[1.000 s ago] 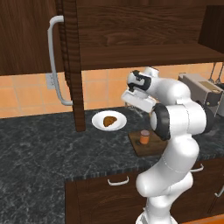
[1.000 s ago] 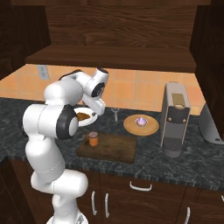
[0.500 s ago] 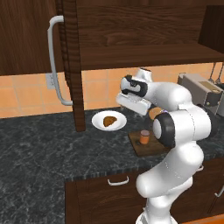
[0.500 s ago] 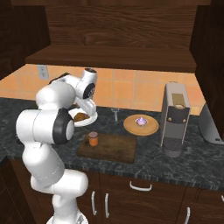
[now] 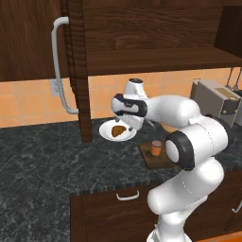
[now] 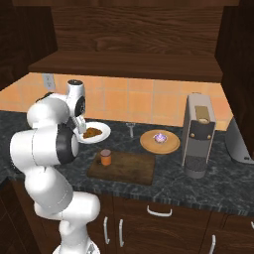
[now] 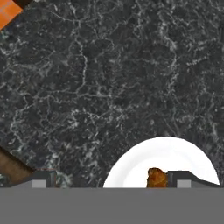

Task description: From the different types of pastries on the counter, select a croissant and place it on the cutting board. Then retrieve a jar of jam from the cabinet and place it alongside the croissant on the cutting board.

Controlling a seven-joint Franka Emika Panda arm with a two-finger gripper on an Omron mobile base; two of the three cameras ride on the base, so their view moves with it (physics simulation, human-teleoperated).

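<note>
Gripper (image 7: 111, 183) is wide open, holds nothing, hangs just above the white plate (image 7: 175, 153); fingertips (image 7: 43, 178) stand far apart, one over the plate edge, other over bare table (image 7: 109, 78). Croissant (image 5: 117, 129) lies flat on the plate, long axis approx. left-right in left base view, a bit tilted; cannot tell which way the tips point. Jar (image 6: 105, 157) stands upright on the board (image 6: 129, 168), near its left end in right base view. Cupcake (image 6: 160, 137) sits on the tan plate (image 6: 159, 144), beside the board.
</note>
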